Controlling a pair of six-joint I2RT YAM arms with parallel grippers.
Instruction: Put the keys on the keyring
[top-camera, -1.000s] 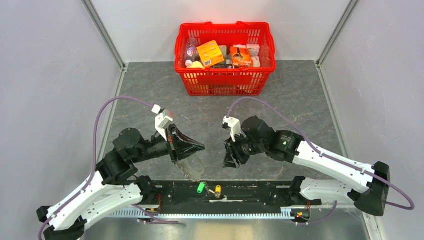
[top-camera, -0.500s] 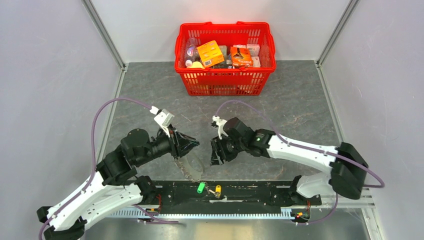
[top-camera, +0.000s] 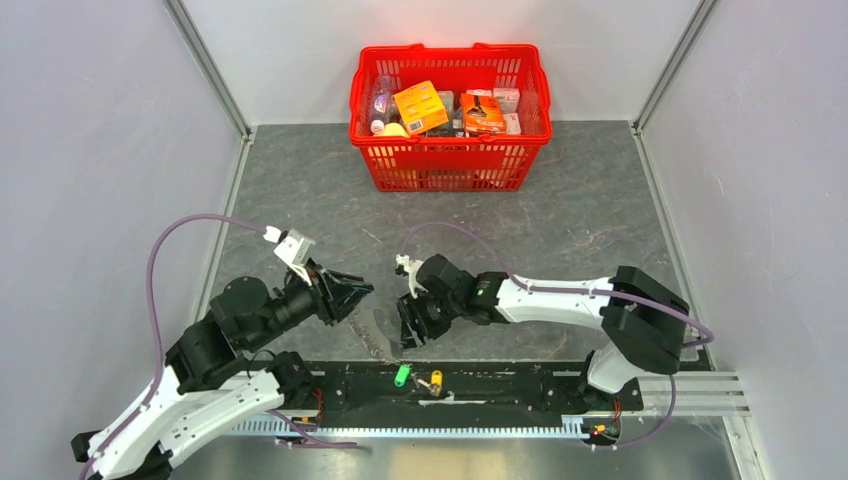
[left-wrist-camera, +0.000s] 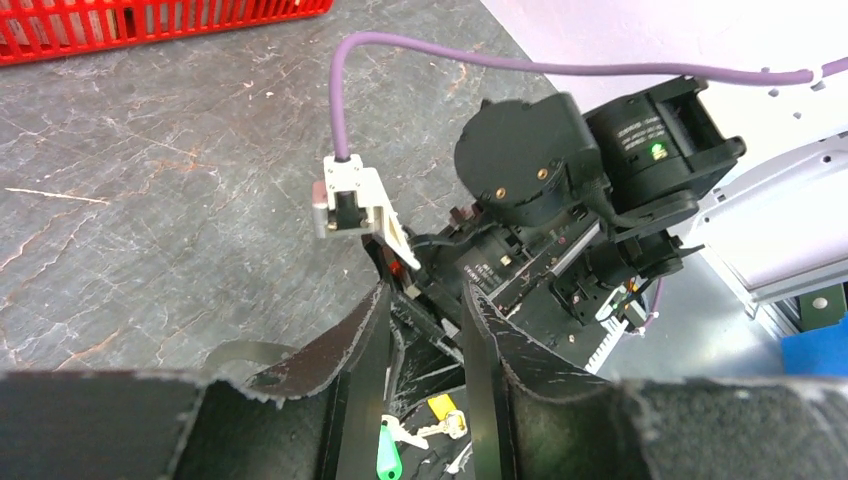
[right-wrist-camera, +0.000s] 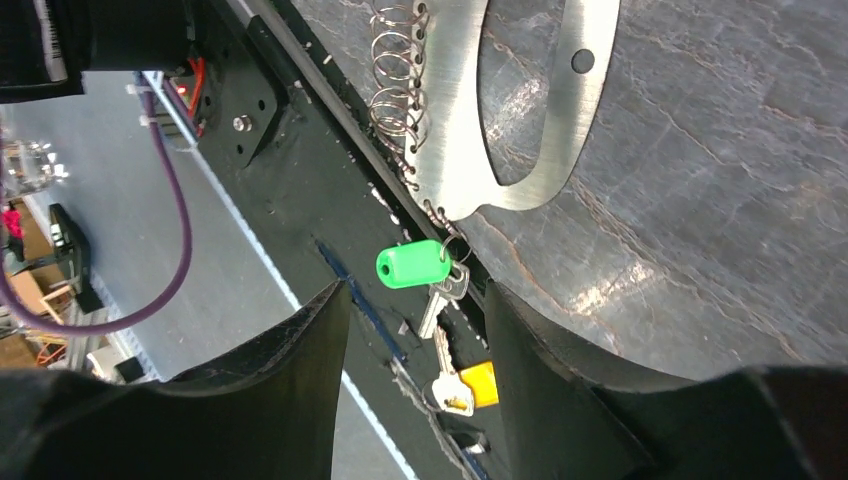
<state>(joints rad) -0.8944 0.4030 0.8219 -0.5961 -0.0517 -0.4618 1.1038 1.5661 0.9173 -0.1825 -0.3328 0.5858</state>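
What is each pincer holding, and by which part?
Nothing. The left pincer and the right pincer are both open and empty; the green-headed metal key lies untouched.

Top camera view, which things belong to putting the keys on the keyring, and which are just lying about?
For the job:
green key
yellow key
keyring, the metal loop with a coiled side

Just lying about:
red basket at the far end of the table
boxes and bottles inside it

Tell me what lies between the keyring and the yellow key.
The green key lies between the keyring and the yellow key, clearest in the right wrist view.
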